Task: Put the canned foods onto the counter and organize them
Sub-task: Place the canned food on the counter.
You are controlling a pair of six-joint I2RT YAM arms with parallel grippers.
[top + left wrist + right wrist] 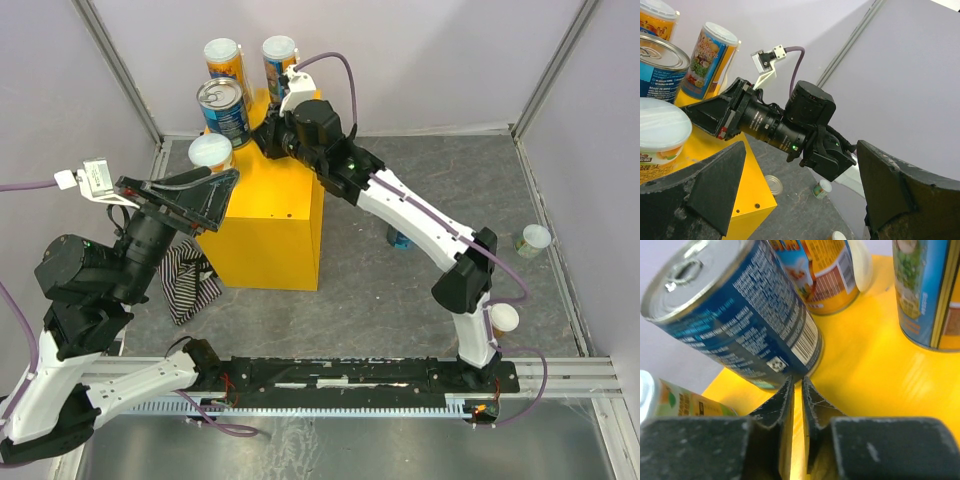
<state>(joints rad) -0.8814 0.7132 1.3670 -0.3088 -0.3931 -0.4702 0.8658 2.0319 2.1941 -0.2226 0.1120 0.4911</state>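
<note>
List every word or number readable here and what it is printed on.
"READY TO SERVE": on the blue can, left wrist view; the rest of that line is too small.
Blue can's fine print and barcode digits, right wrist view: too small.
Orange can, tall can, white-lidded can: labels blurred or cut off.
Yellow box: no text.

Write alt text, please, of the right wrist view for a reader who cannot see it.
The right pincer, jaws almost together and empty, hangs over the yellow counter at the foot of a blue can with a silver pull-tab top. An orange-labelled can, a blue-and-green can and a white-lidded can stand nearby.
</note>
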